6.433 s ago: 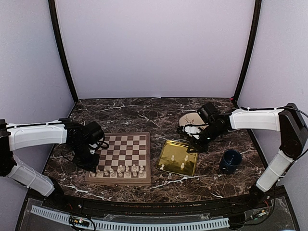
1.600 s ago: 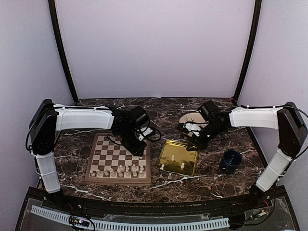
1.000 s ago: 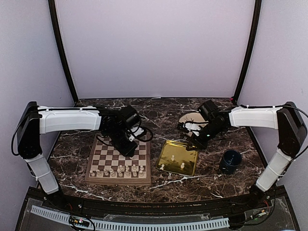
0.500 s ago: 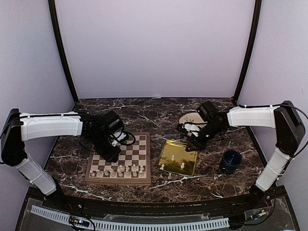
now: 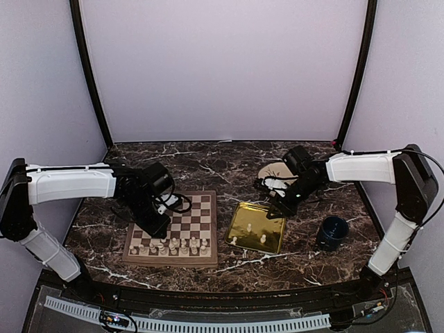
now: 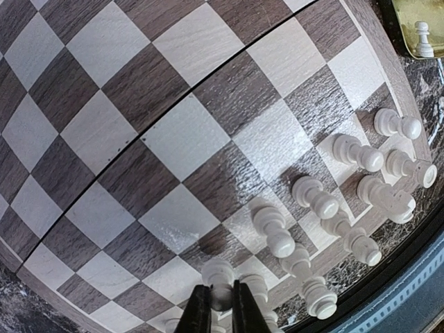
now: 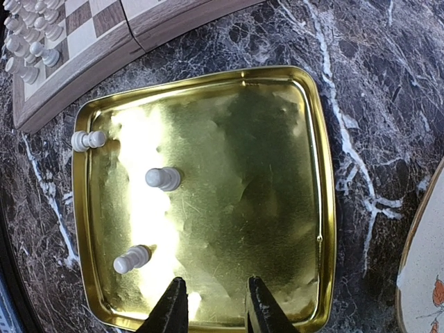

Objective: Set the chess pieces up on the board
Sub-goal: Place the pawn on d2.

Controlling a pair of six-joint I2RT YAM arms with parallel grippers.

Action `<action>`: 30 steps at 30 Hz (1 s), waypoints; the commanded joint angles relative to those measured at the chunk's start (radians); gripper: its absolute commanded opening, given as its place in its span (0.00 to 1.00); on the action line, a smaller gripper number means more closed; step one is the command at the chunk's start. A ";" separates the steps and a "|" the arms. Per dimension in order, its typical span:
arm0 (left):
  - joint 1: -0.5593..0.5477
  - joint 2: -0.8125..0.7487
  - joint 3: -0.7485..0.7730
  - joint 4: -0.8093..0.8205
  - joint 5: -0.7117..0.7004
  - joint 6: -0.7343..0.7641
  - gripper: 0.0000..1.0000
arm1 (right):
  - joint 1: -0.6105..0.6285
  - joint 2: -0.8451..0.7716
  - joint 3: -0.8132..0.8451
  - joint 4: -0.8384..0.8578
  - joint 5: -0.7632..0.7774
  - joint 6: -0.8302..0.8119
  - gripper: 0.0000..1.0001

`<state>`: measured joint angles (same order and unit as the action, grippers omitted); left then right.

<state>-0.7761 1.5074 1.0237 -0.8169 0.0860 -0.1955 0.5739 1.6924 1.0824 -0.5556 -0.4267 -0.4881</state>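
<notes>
Plainly, marble table (image 5: 208, 163), lilac walls (image 5: 222, 69); left gripper (image 6: 220, 309) pinches a pawn (image 6: 218, 272) at eight o'clock on the board (image 5: 198, 205); right gripper (image 7: 215, 305) spread over the tray (image 7: 243, 173), one o'clock.

The desk (image 5: 208, 163) is a dark brown marble-patterned slab with white veins, walled in at left, right and far. A square wooden chessboard (image 5: 171, 261) lies flat on its near left part. Just right of it, with a thin strip of desk between them, lies a shiny gold tray (image 5: 254, 223), turned slightly askew. A dark blue cup (image 5: 331, 232) stands upright near the right edge. Beyond the tray lies a cream plate (image 5: 272, 170), partly hidden.
</notes>
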 commanded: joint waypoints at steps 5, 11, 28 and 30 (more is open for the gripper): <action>0.003 0.024 -0.020 -0.005 0.024 0.001 0.05 | -0.002 0.019 0.026 -0.012 -0.018 -0.007 0.30; 0.003 0.042 -0.019 -0.004 0.030 0.001 0.05 | -0.002 0.023 0.031 -0.016 -0.020 -0.009 0.30; 0.003 0.024 0.014 -0.010 0.008 -0.002 0.28 | 0.010 0.025 0.041 -0.030 -0.020 -0.014 0.30; 0.003 0.008 0.031 -0.016 -0.007 -0.003 0.29 | 0.022 0.024 0.045 -0.033 -0.018 -0.018 0.30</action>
<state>-0.7761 1.5539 1.0195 -0.8097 0.1066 -0.1955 0.5777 1.7077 1.0943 -0.5766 -0.4294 -0.4927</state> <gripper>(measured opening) 0.283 0.299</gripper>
